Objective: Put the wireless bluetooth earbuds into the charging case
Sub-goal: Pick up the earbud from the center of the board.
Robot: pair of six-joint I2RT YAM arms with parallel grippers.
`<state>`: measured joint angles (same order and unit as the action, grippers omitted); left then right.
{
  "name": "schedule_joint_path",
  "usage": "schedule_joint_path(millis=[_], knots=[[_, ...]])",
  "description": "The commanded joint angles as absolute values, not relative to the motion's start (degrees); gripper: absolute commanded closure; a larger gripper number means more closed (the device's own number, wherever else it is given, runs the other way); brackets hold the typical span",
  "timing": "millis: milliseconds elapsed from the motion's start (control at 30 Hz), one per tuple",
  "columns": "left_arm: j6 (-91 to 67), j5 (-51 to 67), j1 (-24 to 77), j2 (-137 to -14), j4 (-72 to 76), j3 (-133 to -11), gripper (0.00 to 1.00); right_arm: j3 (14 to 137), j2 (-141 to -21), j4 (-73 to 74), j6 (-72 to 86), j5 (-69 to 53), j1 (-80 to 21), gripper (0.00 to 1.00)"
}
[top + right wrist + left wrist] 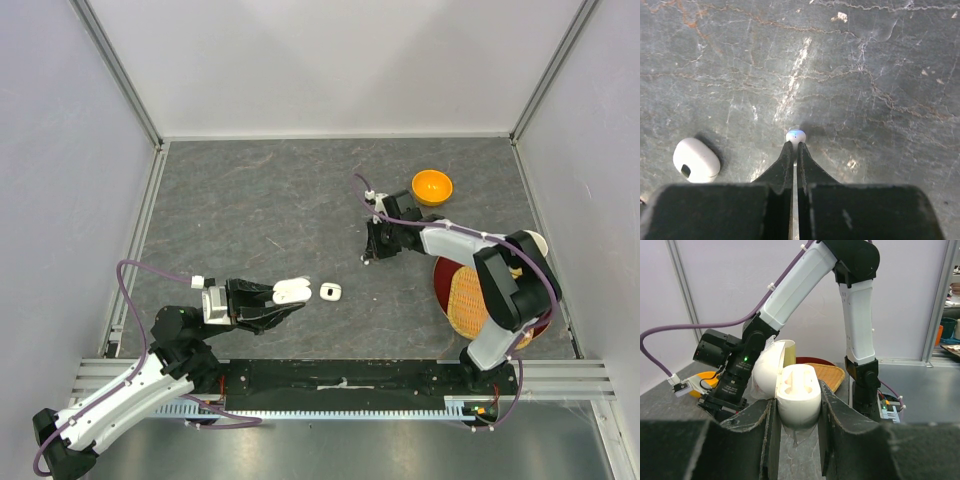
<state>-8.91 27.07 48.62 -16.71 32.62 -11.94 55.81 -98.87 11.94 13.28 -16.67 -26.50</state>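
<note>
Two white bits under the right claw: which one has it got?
The tiny earbud, pinched at the tips of the shut right claw. The bigger rounded piece with the dark slot lies loose beside it, untouched.

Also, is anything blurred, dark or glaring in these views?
Top external: even light, sharp. Left wrist: the left gripper is dark and rather soft; the charging case it holds is clear. Right wrist: the table is sharp, the right gripper almost black; a bluish glint on the earbud at its tips, a soft shadow beside the bigger rounded piece.
</note>
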Motion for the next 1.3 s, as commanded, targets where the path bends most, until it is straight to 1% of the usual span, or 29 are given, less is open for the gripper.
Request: schedule_joint_path(millis=[0, 267, 467, 700, 733, 833, 967, 1267], knots=[[-9.1, 25.8, 48.8, -16.9, 33.5, -12.0, 0.98, 55.5, -92.4, 12.7, 12.5, -17.3, -26.5, 1.0], [-9.1, 26.3, 48.8, -17.8, 34.2, -12.0, 0.98, 55.7, -82.7, 14.7, 12.0, -22.1, -26.5, 1.0], [-9.2, 26.6, 48.7, -18.5, 34.6, -12.3, 0.98, 56.6, -74.7, 15.4, 11.5, -29.8, -26.4, 1.0], [-9.7, 27.5, 48.8, -20.6, 36.6, -12.5, 0.98, 60.2, -66.5, 15.6, 10.6, -43.3, -26.5, 1.0], [-9.7, 27.7, 48.7, -20.8, 36.7, -12.5, 0.98, 60.8, -66.0, 15.6, 11.0, -46.8, -26.5, 1.0], [-9.8, 28.0, 48.8, -21.6, 37.3, -12.8, 0.98, 62.7, -65.3, 15.9, 11.8, -50.6, -26.5, 1.0], [-10.0, 28.4, 48.7, -22.2, 37.5, -13.0, 0.98, 64.5, -64.4, 16.1, 11.8, -60.3, -26.5, 1.0], [-10.8, 29.4, 48.8, -24.1, 39.0, -13.4, 0.98, 67.5, -60.3, 15.9, 10.4, -74.7, -27.2, 1.0]])
